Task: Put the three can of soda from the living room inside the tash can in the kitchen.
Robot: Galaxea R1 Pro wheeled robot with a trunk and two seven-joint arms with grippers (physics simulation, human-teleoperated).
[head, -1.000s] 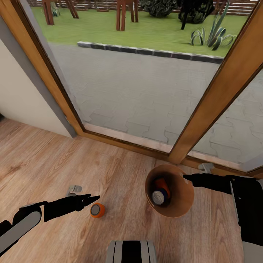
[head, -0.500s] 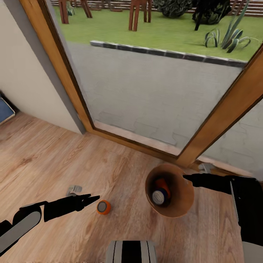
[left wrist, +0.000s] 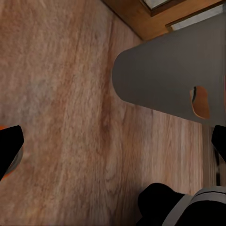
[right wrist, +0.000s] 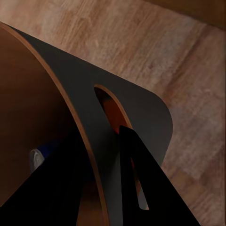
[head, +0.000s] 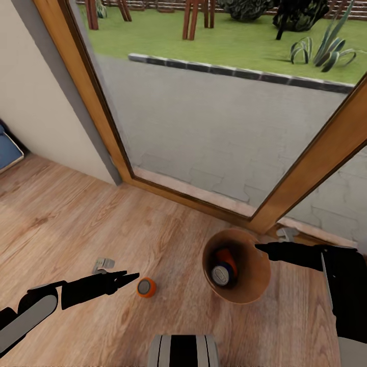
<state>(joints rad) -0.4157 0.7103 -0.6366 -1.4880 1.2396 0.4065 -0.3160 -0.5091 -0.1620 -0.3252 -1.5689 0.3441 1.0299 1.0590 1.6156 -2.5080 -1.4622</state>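
The right gripper is clamped on the far-right rim of the tash can — the right wrist view shows one finger outside the wall and one inside. The bin hangs tilted, holding an orange can and a blue can. The left gripper holds nothing; how far apart its fingers stand I cannot tell. Just right of its tips the third soda can — orange — stands on the wood floor, near the glass door.

Smooth copper-coloured tash can, wood-plank floor
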